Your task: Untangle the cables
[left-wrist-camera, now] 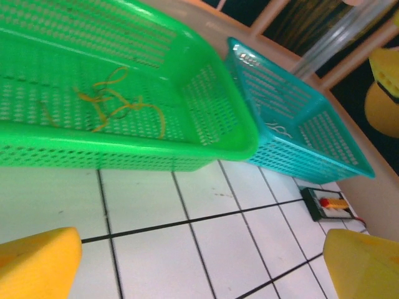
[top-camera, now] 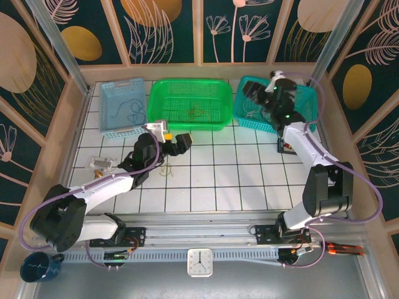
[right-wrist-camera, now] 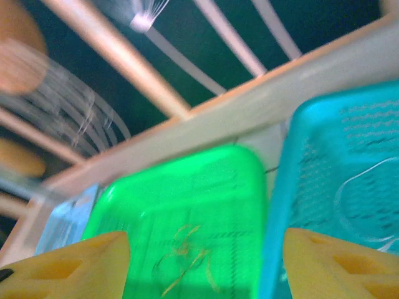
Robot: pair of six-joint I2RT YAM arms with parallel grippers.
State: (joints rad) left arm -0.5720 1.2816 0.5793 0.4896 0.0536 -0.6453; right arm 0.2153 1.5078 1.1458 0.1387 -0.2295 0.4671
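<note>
The cables lie apart. A tan-gold cable (left-wrist-camera: 118, 106) curls on the floor of the green basket (top-camera: 187, 121) and is also seen as tan-gold cable (right-wrist-camera: 187, 258). A whitish cable (right-wrist-camera: 365, 199) loops in the teal basket (top-camera: 308, 99). A dark cable (top-camera: 128, 112) rests in the light blue basket (top-camera: 107, 93). A small thin cable (top-camera: 166, 169) lies on the white tiles under my left arm. My left gripper (top-camera: 179, 143) hovers open and empty over the tiles in front of the green basket. My right gripper (top-camera: 257, 94) hangs open and empty above the teal basket's left side.
A black box with a red button (left-wrist-camera: 330, 204) sits on the tiles near the teal basket's front corner. A small pale object (top-camera: 100, 163) lies at the left of the tiled table (top-camera: 237, 174). Walls close in the back and sides.
</note>
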